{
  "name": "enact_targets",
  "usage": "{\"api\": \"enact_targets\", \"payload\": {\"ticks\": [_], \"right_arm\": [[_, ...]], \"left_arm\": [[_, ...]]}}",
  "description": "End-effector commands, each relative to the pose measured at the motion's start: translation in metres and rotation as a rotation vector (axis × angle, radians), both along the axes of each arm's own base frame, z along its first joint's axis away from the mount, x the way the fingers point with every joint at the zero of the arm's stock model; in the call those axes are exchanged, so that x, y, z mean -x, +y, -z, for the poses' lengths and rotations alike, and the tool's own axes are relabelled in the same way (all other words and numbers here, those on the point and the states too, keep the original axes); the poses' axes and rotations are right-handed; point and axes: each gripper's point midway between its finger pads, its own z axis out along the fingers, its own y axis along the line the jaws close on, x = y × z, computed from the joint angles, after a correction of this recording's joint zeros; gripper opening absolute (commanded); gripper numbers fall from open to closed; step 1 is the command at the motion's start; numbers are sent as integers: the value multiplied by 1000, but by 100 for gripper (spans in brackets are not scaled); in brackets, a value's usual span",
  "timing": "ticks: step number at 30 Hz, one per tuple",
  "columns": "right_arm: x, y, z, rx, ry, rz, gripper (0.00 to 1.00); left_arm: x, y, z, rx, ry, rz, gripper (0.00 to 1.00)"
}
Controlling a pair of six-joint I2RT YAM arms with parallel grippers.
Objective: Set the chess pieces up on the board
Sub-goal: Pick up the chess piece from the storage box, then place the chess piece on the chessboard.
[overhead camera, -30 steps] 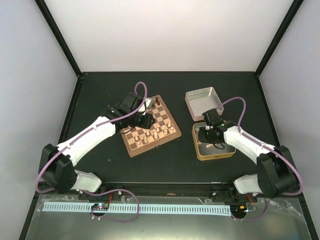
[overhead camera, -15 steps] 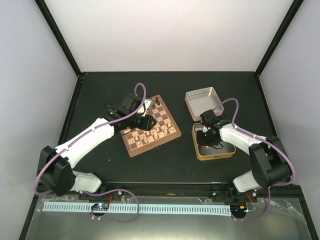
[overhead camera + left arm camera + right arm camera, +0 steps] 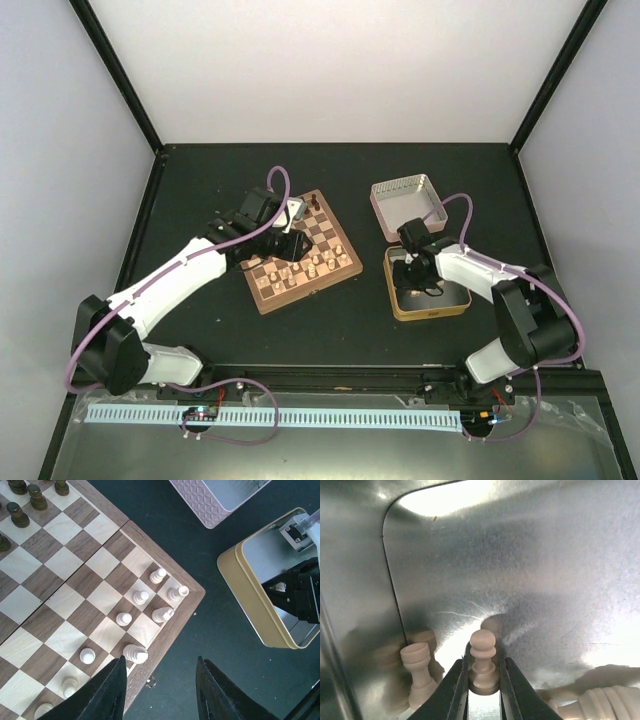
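Between the closed jaws of the right gripper (image 3: 484, 682), a tiny cream wooden pawn (image 3: 483, 657), pinched low, could twist free when lifted; the left gripper (image 3: 160, 680) gapes empty.

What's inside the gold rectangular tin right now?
A pale cream pawn clamped in the right gripper, another pale piece beside it, part of a ribbed piece. Whatever lies under the gripper is hidden.

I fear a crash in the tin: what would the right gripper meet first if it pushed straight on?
The tin's floor, just beyond the pawn that the right gripper pinches; depth is unclear, so the pawn's base may already touch it.
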Motion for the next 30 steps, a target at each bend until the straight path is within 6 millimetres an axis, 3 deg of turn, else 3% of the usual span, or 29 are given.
{"api": "enact_targets", "payload": {"ticks": [1,3,8,13,16,21,25,30], "right_arm": [[-5,-12,0,67,-30,16,9],[-14,-9,-19,33,-111,18,9],[-35,11,-85,-125,-372,-27,10],[-32,48,-162,-359,-618,-205,11],[-16,75,-207,-539,-740,-361,10],[38,114,-272,-875,-849,-694,9],[66,127,-297,-1011,-837,-860,9],[88,143,-305,-1080,-771,-998,9]], "left_arm": [[1,-2,-18,43,-40,-3,41],[1,-3,-18,51,-42,-8,42],[5,-3,-47,135,-111,-11,47],[13,-10,-90,278,-216,37,56],[27,-14,-124,391,-304,99,64],[67,-30,-166,604,-390,310,80],[96,-40,-184,716,-348,474,83],[116,-47,-201,796,-243,588,83]]}}
